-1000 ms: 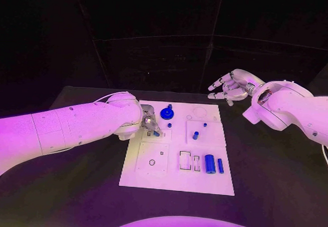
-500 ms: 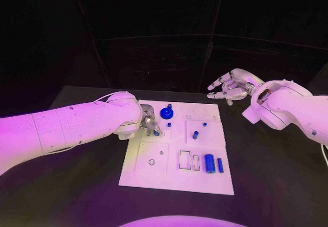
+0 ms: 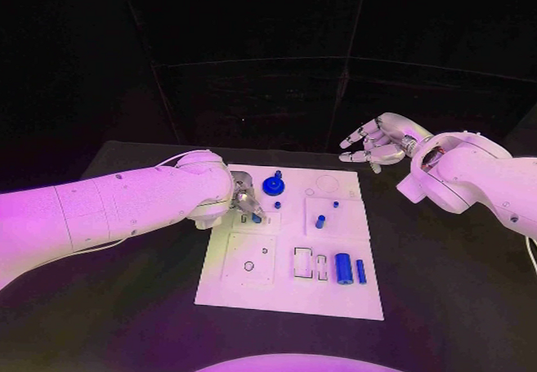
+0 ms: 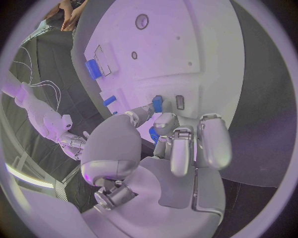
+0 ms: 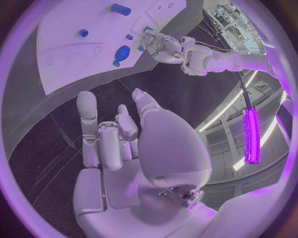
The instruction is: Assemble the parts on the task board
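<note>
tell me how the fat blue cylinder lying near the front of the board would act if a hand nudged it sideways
The fat blue cylinder lies on its round side on the flat task board, so a sideways nudge would probably roll it. It looks like smooth, rigid plastic, so likely stiff and a little slippery. It may bump the thinner blue rod beside it.

White arms (image 3: 115,205), silver robot hands (image 3: 376,141)

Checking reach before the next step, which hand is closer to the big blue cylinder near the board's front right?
Left. The left hand works at the task board's left side, up the board from the big blue cylinder. The right hand hovers beyond the board's far edge, farther off.
</note>
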